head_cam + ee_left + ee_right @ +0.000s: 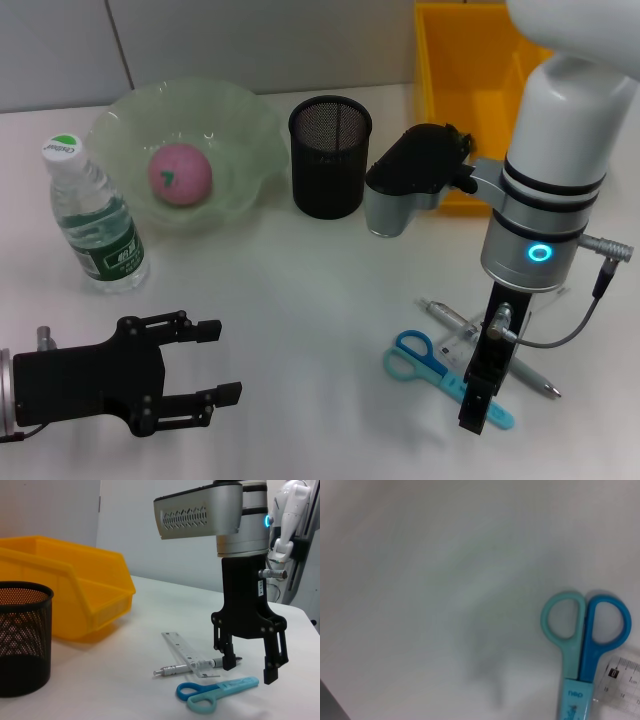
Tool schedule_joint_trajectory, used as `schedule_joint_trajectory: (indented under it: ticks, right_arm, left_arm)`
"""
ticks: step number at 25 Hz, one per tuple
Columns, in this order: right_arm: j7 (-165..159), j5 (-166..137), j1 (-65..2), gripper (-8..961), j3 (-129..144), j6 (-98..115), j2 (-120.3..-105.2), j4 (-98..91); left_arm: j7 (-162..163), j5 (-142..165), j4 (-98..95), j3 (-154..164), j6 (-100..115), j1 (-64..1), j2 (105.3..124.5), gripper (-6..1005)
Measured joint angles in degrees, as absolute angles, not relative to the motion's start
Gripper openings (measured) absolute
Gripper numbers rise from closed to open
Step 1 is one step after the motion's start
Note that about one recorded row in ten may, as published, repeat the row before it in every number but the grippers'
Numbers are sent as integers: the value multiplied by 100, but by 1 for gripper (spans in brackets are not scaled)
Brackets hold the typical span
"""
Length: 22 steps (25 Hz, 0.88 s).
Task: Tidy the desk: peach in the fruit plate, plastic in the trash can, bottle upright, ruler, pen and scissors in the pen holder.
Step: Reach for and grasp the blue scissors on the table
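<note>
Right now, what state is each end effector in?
Left end effector: open, empty, low over the desk.
Right end effector: open, empty, over the scissors.

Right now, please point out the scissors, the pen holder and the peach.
scissors (pixel 212 694): left wrist view, on the handle loops.
pen holder (pixel 329 165): head view, on the mesh wall.
peach (pixel 180 174): head view, on its pink top.

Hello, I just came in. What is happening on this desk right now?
The right gripper hangs with its jaws open just above the light blue scissors, which lie on the white desk beside the clear plastic ruler and silver pen. The left gripper waits open near the front. The pink peach is already in the pale green plate, and the clear bottle stands upright.
</note>
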State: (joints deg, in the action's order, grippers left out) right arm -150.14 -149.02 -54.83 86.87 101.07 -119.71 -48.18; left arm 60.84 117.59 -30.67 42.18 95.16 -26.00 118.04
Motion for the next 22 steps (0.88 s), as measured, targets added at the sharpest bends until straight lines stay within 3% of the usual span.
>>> schedule_joint_trajectory:
  ticks: [22]
  right_arm:
    - [-14861,-14765,-5511,721,8701,10146,-11971,-4789]
  left_arm:
    - [6100,11741,-3067,4219,9524,-2597,11804,753]
